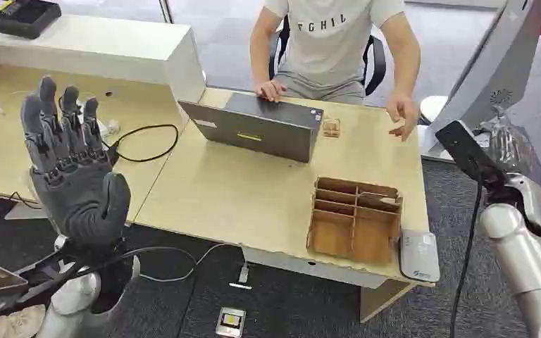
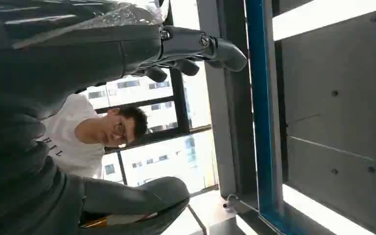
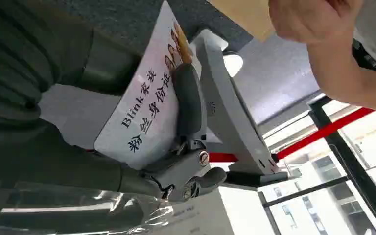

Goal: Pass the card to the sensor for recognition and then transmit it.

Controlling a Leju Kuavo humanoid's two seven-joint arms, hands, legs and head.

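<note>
While the person (image 1: 334, 42) sits behind the desk (image 1: 253, 190) with one hand on the laptop (image 1: 260, 127), the robot's right hand (image 3: 142, 122) pinches a white card (image 3: 137, 115) between thumb and fingers, printed face toward the wrist camera. Its long axis runs across the fingers, with the grey stand (image 3: 230, 127) just beyond it and near the person's other hand (image 3: 313, 19). The left hand (image 1: 70, 169) is raised beside the desk, palm forward, fingers upright and spread, holding nothing. A wooden organizer (image 1: 356, 218) stands near the desk's front corner.
</note>
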